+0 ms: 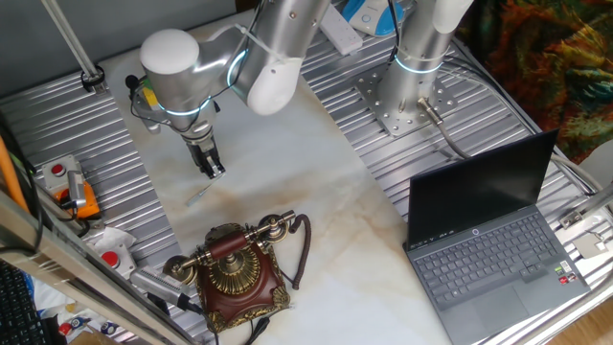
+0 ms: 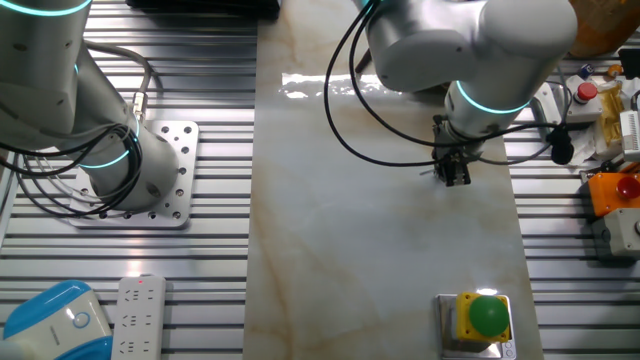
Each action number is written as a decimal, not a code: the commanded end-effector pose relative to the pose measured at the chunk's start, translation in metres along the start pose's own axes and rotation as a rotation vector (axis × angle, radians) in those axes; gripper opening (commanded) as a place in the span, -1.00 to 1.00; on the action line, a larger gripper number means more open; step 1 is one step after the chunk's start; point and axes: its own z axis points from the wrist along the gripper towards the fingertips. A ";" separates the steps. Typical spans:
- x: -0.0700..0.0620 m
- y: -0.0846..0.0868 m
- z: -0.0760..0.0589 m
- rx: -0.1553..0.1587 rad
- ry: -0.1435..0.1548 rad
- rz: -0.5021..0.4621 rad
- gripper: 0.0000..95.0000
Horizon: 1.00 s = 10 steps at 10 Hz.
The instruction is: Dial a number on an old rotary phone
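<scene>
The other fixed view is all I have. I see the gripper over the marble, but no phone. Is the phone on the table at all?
Observer: Yes. In one fixed view the old rotary phone stands on the marble table, near the edge closest to that camera.
Operator: Is the gripper already touching it?
Observer: No. The gripper is apart from the phone, and bare marble shows between them.
Operator: Is the handset lifted off?
Observer: No. The handset lies across the top of the phone.
</scene>
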 end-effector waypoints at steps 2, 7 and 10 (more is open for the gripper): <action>0.000 0.000 0.000 0.000 -0.008 -0.014 -1.00; 0.000 0.000 0.000 -0.001 -0.018 -0.007 -1.00; -0.003 -0.003 0.006 0.001 -0.016 -0.015 -1.00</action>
